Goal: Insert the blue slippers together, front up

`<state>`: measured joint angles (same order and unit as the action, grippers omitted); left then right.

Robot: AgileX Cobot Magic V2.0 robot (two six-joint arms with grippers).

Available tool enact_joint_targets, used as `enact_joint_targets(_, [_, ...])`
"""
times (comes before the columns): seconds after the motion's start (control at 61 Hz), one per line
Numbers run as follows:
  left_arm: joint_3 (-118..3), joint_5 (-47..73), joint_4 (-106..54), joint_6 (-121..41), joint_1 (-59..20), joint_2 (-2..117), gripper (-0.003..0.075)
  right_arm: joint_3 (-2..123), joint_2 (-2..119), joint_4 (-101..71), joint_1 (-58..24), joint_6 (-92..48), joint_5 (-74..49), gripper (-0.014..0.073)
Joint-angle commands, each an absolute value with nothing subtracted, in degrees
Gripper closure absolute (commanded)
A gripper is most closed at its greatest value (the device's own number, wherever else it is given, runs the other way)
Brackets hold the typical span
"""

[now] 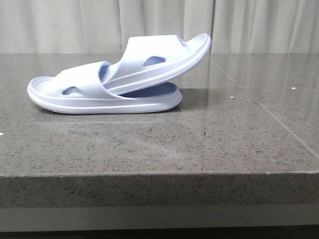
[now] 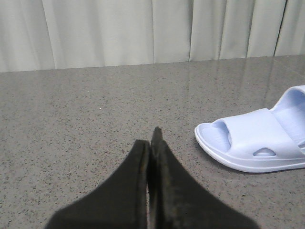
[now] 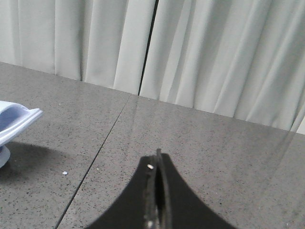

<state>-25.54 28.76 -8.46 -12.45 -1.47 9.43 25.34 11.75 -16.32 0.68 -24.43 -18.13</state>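
The two blue slippers are nested on the grey stone table. The lower slipper (image 1: 89, 97) lies flat with its toe to the left. The upper slipper (image 1: 159, 62) is pushed under the lower one's strap and tilts up to the right, its free end in the air. In the left wrist view the lower slipper's toe (image 2: 252, 143) shows, apart from my left gripper (image 2: 152, 138), which is shut and holds nothing. In the right wrist view the tip of the raised slipper (image 3: 14, 121) shows, far from my right gripper (image 3: 157, 160), shut and holding nothing. Neither gripper appears in the front view.
The table's front edge (image 1: 159, 174) runs across the front view. A seam line (image 3: 102, 143) crosses the tabletop. Pale curtains (image 1: 159, 25) hang behind the table. A small white speck (image 3: 64, 172) lies on the stone near the raised slipper.
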Motion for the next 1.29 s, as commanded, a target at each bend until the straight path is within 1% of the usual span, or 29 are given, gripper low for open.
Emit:
enact_joint_targets(0.0, [-26.95,23.95,-9.4,-11.92,-1.49,9.98,0.0739,26.77,12.3,-16.46,0.79,-24.79,-13.7,0.0653])
enact_joint_targets(0.459, [-26.53,22.89,-9.44,-11.68,-1.49,9.98,0.0739,26.77,12.3,-16.46,0.79,-24.79,-13.7,0.0653])
enact_joint_targets(0.639, [-23.93,22.19,-1.88,0.86,-1.49,7.84,0.0739,26.77,12.3,-16.46,0.79,-24.79,-13.7,0.0653])
enact_joint_targets(0.819, [-17.78,21.31,-1.31,0.8,-1.49,2.63,0.0739,26.77,12.3,-16.46,0.79,-24.79,-13.7,0.0653])
enact_joint_targets(0.95, [-10.57,18.7,-0.85,0.8,-1.49,-1.67,0.0739,26.77,12.3,-16.46,0.79,-24.79,-13.7,0.0653])
enact_joint_targets(1.196, [1.64,7.21,-0.83,0.8,-1.49,-1.66,0.0739,26.77,12.3,-16.46,0.79,-24.79,-13.7,0.0653])
enact_joint_targets(1.278, [1.41,9.16,-0.93,0.8,-1.49,-1.66,0.0739,26.77,12.3,-16.46,0.79,-24.79,-13.7,0.0653])
